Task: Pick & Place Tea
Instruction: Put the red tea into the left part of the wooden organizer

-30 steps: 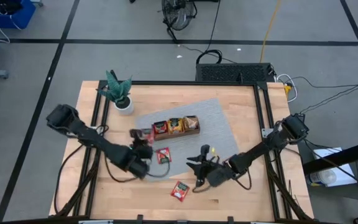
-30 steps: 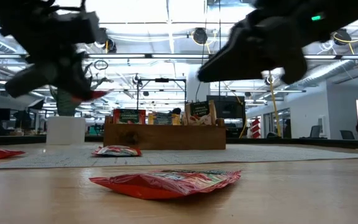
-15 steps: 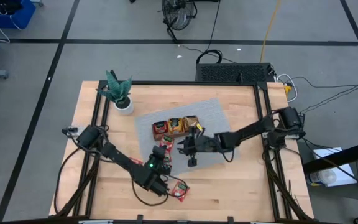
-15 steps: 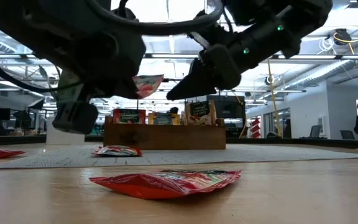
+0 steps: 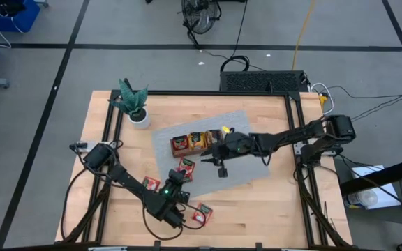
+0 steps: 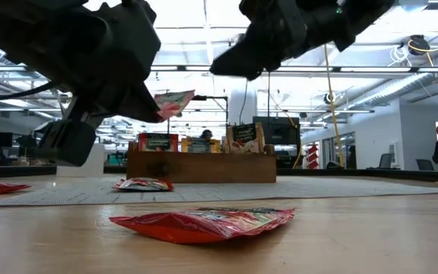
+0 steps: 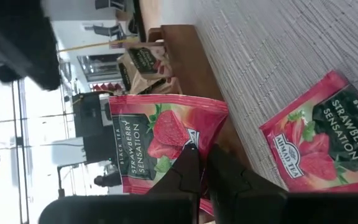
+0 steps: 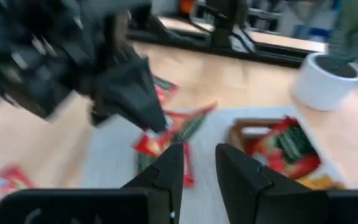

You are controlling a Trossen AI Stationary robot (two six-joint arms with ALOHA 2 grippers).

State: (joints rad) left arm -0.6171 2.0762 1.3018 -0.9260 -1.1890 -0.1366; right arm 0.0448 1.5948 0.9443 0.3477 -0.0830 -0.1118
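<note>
One red strawberry-printed square tea sachet (image 7: 160, 146), clamped in the left gripper (image 7: 199, 163) jaws, now hangs lower toward the table's front edge; right gripper (image 8: 199, 163) jaws part-open, empty.

A light wooden table (image 5: 264, 202) fills the middle of the overhead view. A grey woven mat (image 5: 250, 143) lies at its centre, and a white pot with a green plant (image 5: 137, 111) stands at its upper left. Red tea sachets lie on the bare wood at lower centre (image 5: 202, 213) and lower left (image 5: 150, 184).

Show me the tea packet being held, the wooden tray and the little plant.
held tea packet (image 7: 160, 146), left wrist view, strawberry picture.
wooden tray (image 6: 204, 166), low view, front wall.
plant (image 5: 132, 99), high view, leaves.
</note>
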